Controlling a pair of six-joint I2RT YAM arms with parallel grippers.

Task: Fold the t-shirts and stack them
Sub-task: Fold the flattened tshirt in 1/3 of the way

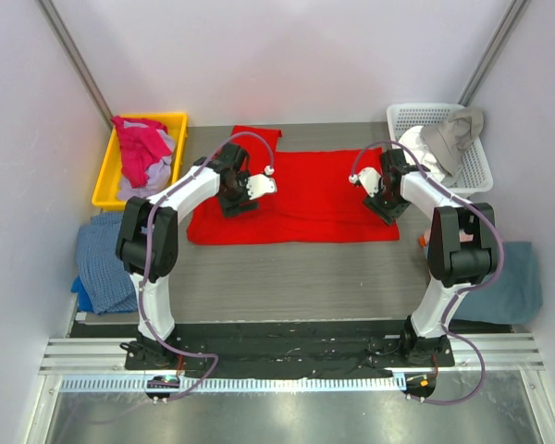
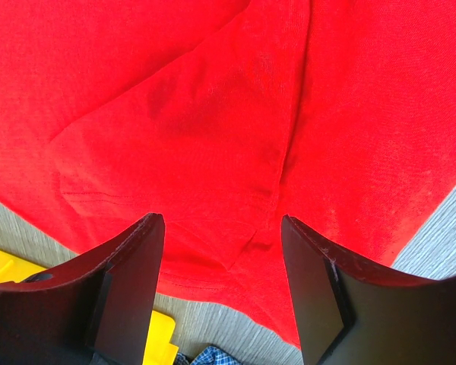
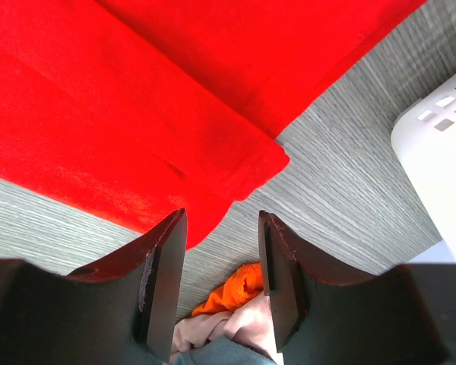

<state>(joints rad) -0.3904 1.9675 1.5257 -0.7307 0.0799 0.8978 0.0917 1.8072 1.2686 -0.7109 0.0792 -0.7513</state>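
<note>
Plainly, both stand released: red t-shirt (image 2: 213,114) under the left end effector (image 2: 220,220), its corner just ahead of the right end effector (image 3: 222,215).

The left arm (image 1: 180,192) and right arm (image 1: 424,190) bend in over the worktop's (image 1: 287,277) middle, wrists tipped down; left fingers (image 2: 129,274) and right fingers (image 3: 161,266) stand parted, gripping nothing.

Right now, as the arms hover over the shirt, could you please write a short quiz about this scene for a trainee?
1. True or false: the red t-shirt lies on the table.
2. Where does the pink shirt lie? A) on the table B) in the yellow bin C) on the red t-shirt
3. What does the right gripper hold?
Key: 1 true; 2 B; 3 nothing, its jaws stand open.
</note>
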